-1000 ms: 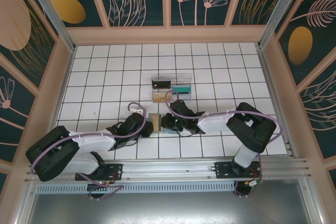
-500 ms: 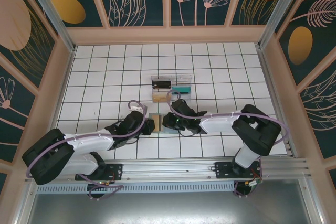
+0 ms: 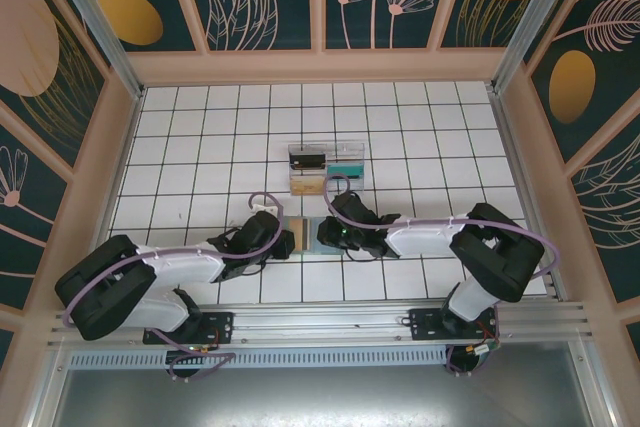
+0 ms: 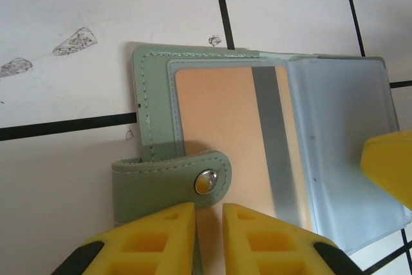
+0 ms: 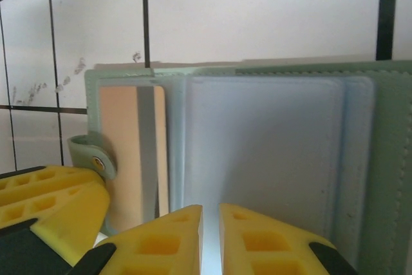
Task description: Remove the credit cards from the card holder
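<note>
Close over the open card holder (image 4: 154,94), left gripper (image 4: 209,236) and right gripper (image 5: 210,236) sit nearly closed; peach credit card (image 4: 219,127) not yet out.

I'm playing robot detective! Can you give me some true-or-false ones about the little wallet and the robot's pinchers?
1. The card holder lies open on the table. True.
2. An orange card with a grey stripe sits inside it. True.
3. The card holder is red. False: it is grey-green.
4. Both grippers hover far from it. False: the left gripper and the right gripper are both close over it.
5. The clear tray stands nearer the arm bases than the card holder. False: it stands beyond it.
</note>
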Tool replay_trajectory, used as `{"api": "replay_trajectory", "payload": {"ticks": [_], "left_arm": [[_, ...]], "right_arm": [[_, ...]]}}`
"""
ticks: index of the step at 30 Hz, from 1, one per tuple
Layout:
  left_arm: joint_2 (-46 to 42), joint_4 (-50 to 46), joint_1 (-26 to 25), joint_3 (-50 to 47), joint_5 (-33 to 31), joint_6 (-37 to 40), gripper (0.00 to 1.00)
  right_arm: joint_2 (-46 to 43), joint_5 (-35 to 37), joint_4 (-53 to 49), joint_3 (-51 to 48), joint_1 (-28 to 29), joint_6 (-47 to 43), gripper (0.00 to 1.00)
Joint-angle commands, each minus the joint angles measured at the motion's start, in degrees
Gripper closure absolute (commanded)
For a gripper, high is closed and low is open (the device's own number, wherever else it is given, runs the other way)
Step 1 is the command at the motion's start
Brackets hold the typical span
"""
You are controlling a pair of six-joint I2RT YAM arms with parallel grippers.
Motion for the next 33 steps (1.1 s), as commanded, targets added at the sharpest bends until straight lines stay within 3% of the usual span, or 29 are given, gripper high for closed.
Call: {"api": "replay_trajectory", "payload": {"ticks": [1, 17, 25, 33], "left_arm": [[1.32, -0.13, 0.15, 1.12, 1.11, 0.12, 0.8], [2.94, 3.01, 0.18, 1.58, 4.15, -0.23, 0.8], [2.96, 2.76, 0.2, 1.13, 3.78, -0.42, 0.8], [3.06, 2.94, 0.15, 1.04, 3.98, -0.5, 0.81]], "right_arm": [[0.72, 0.5, 0.37, -0.96, -0.51, -0.31, 0.84], [3.05, -0.78, 1.85, -1.44, -0.52, 0.23, 0.84], [-0.79, 0.28, 0.42, 0.01, -0.52, -0.71, 0.84], [0.74, -3.13, 2.8, 1.89, -0.52, -0.83, 0.84]]}}
